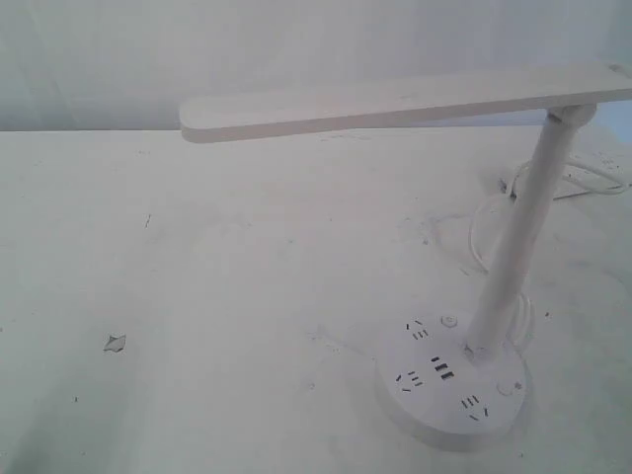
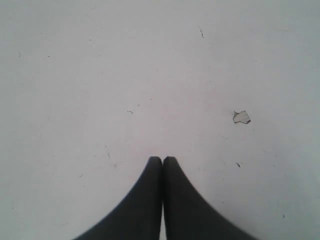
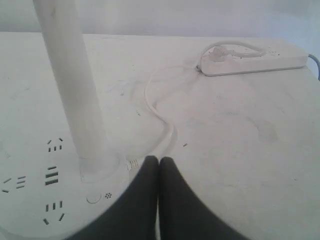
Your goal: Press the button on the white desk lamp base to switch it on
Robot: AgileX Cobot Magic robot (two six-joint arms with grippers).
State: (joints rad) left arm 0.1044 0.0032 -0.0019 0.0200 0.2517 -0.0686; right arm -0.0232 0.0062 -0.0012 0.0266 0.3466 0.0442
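The white desk lamp base (image 1: 434, 415) sits on the table at the front right, a thick disc with dark socket slots and USB ports. In the right wrist view the base (image 3: 30, 210) shows the button (image 3: 93, 197), round and white with a tiny dark dot cluster beside it. The same button (image 1: 507, 388) lies near the base's right rim. A second round button (image 1: 449, 322) sits at the far side. My right gripper (image 3: 159, 159) is shut and empty, its tips above the base's edge, a short way from the button. My left gripper (image 2: 162, 159) is shut over bare table. Neither gripper shows in the exterior view.
The slanted white pole (image 1: 513, 247) rises from the base to the long lamp head (image 1: 395, 104). The pole (image 3: 75, 85) stands close to my right gripper. A white cord (image 3: 155, 105) runs to a power strip (image 3: 250, 60). A small chip (image 2: 241, 117) marks the table.
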